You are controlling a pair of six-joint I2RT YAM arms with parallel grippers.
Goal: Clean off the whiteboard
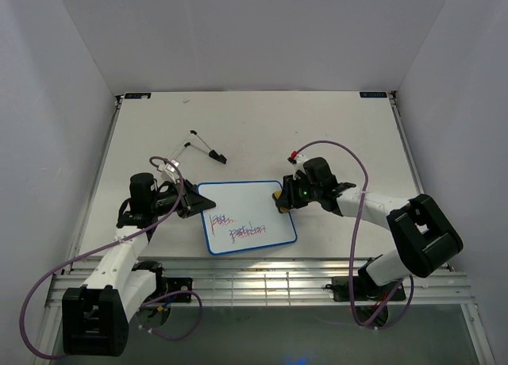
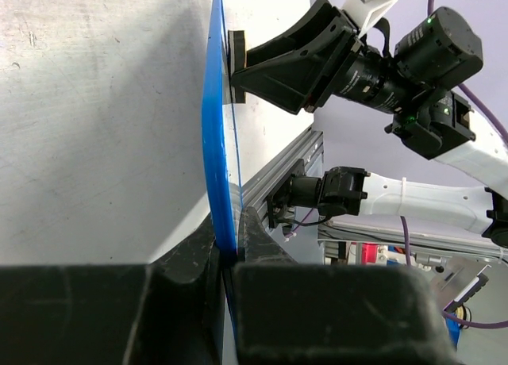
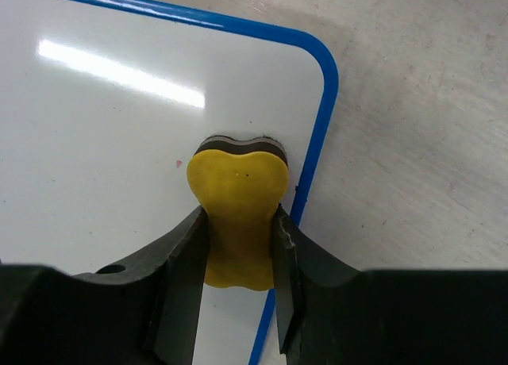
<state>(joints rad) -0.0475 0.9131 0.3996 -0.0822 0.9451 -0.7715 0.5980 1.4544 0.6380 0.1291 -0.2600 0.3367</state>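
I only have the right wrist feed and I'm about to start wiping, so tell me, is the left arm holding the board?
Observer: Yes. The left gripper has its jaws shut on the whiteboard, on its blue left edge.
Operator: Where is the writing from my eraser?
Observer: In the top view the red and blue writing sits on the board's near half, to the left of the eraser, which the right gripper holds by the far right corner.
Operator: Anything else out there?
Observer: A thin wire-like object with black ends lies beyond the board's far left corner.
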